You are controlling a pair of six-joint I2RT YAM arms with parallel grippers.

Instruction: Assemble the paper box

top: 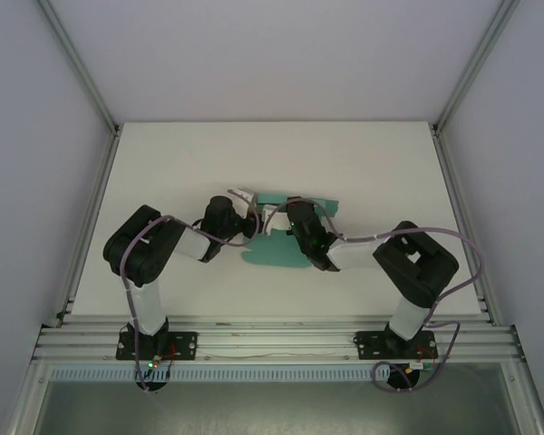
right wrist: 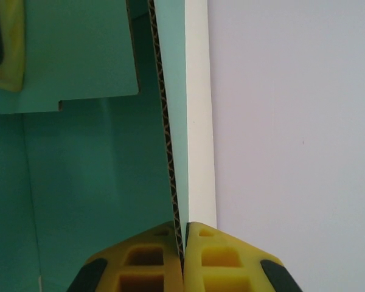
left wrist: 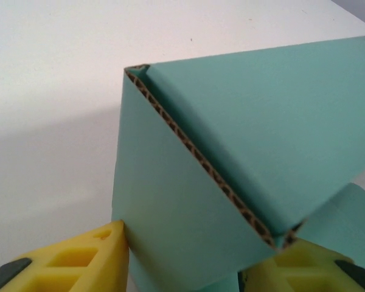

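Seen from above, the left gripper (top: 247, 198) reaches in over the white table (top: 163, 163) to the left end of the paper box (top: 276, 252). The box lies mid-table between the two arms, its teal card partly covered by both wrists, so its full outline cannot be read.

In the left wrist view, the left gripper (left wrist: 188, 277) has its yellow fingers (left wrist: 79, 261) well apart. They sit at the lower corners of the frame, which cuts them off. A raised panel and a folded-over wall of the box (left wrist: 261, 121) stand between them, showing the brown fluted edge. Whether the fingers press the card or merely flank it cannot be told.

Further right in the overhead view, the right gripper (top: 281, 216) meets the box from the other side. Its own camera shows the right gripper (right wrist: 184, 243) with both yellow fingers closed together on the thin corrugated edge of an upright wall of the box (right wrist: 79, 182). A notched flap lies at upper left, with another yellow finger (right wrist: 3, 48) half out of frame against it.
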